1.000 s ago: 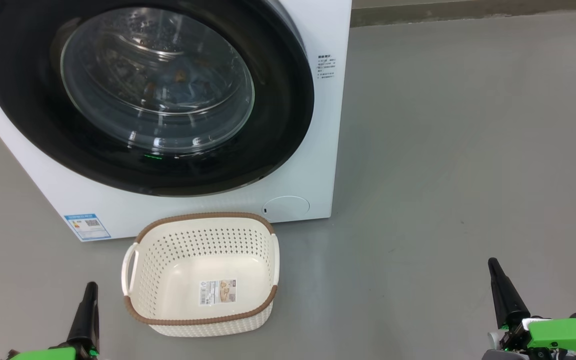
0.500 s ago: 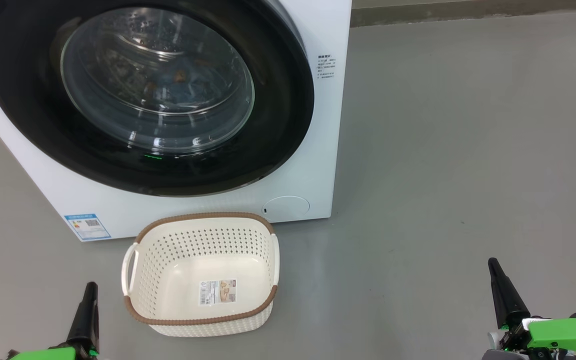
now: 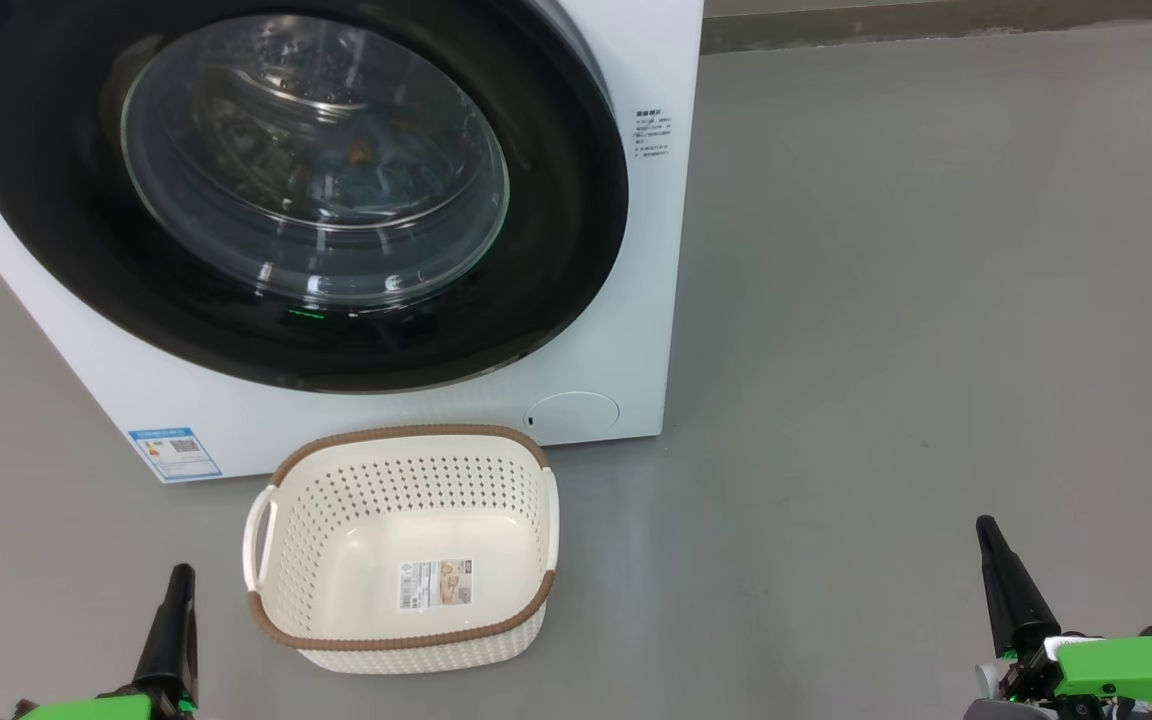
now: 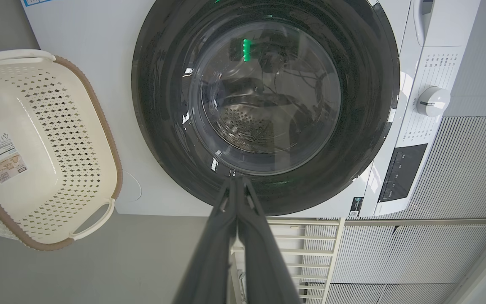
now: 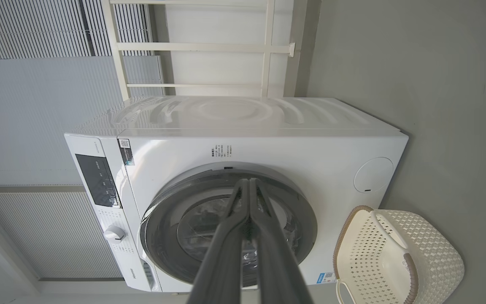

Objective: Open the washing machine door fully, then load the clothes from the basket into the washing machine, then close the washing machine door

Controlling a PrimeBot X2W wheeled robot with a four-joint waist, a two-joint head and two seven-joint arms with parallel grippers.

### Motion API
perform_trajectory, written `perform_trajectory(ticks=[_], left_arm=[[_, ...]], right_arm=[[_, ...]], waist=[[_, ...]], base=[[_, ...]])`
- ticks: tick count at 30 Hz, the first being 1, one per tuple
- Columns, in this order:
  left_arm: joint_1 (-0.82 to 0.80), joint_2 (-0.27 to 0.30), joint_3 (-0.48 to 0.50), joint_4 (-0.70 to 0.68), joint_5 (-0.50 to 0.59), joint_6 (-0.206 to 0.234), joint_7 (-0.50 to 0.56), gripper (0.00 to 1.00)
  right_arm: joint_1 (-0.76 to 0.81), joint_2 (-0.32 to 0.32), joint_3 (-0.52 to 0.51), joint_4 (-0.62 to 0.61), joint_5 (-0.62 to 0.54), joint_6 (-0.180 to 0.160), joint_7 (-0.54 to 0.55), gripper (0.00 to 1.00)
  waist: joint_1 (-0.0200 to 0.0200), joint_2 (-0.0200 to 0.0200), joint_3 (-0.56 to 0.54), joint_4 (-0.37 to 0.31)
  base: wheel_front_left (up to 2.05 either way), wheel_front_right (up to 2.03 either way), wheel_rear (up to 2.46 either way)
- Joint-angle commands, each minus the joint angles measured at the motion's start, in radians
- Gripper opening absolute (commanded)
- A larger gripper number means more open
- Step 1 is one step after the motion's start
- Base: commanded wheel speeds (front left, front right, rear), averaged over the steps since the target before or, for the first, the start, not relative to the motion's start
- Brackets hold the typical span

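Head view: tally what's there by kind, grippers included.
Washing machine: 1
Basket: 1
Clothes bundle, dimly seen inside the machine: 1
Grippers: 2 (left gripper, right gripper)
Total: 5

Change: you'll find none across the head view's three moments.
Door (image 3: 556, 200): no swing; it sits shut against the washer (image 3: 636, 330) as before.
Basket (image 3: 401, 470): no shift on the floor (image 3: 886, 300).
Left gripper (image 3: 180, 572): same spot at your lower left, fingers pressed together as before.
Right gripper (image 3: 986, 530): same spot at your lower right, likewise unchanged.
Camera: your framing is identical, so no head move.
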Motion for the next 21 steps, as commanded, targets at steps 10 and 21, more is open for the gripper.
perform_trajectory(ticks=[10,21], left_arm=[[-0.041,0.015,0.035,-0.019,0.007,-0.011,0.005,0.0],[-0.041,0.014,0.036,-0.019,0.008,-0.011,0.006,0.0]], right_arm=[[-0.041,-0.012,0.023,-0.025,0.004,-0.001,0.008,0.0],[-0.041,-0.012,0.023,-0.025,0.004,-0.001,0.007,0.0]], waist=[[0.0,0.0,0.0,0.0],[0.0,0.0,0.0,0.0]], base=[[0.0,0.0,0.0],[0.0,0.0,0.0]])
